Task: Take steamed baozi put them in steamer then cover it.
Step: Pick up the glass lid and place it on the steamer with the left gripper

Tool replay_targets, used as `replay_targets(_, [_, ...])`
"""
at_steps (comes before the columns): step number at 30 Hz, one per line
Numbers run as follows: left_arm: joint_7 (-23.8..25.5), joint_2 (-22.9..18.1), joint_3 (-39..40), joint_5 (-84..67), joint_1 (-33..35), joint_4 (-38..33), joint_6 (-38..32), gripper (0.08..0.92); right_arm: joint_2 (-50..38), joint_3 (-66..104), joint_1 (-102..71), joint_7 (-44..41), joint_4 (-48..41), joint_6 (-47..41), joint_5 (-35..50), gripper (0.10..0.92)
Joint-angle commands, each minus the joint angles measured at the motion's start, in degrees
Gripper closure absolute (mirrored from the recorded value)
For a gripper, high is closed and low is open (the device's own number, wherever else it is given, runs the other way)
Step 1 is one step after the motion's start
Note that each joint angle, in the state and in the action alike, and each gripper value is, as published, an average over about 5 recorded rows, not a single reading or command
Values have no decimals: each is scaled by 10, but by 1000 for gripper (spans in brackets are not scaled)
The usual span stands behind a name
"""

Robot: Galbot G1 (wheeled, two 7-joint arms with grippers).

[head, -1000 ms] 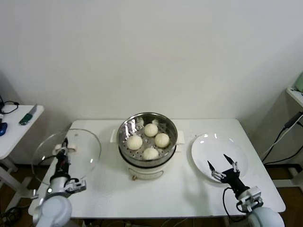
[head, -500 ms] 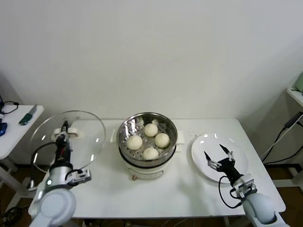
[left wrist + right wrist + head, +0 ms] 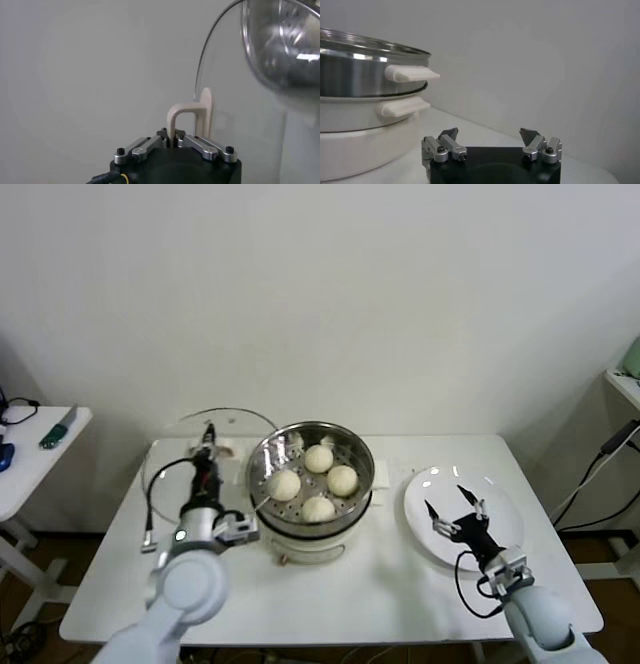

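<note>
Your left claw (image 3: 207,446) pinches the cover (image 3: 205,446) by its handle beside the loaded steamer (image 3: 311,474); right claw (image 3: 452,513) waits wide over the plate (image 3: 500,509).

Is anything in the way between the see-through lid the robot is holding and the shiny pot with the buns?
Nothing visible. The left gripper holds the round glass lid by its white handle, just left of the open stainless-steel steamer. Only the four cream-white buns sit inside, below its rim.
</note>
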Motion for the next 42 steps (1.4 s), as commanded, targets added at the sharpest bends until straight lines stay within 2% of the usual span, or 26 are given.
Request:
replay_targets(1, [67,-112,108,58,-132,95,28,849,0,35,-14,-6,-5,4,-4,203])
replay_targets(8, [69,-175,123,79,-140,139,28,849,3,56,-27,-12,-9,9,-5,203])
replay_targets(19, [40,-232,136,84,-129,184,28,849,12,68,-33,-22,-22,21,-9,203])
replay_targets(42, [22,-225,142,96,-122,214,28,849,24,73,-33,-31,-33,36,-13,203])
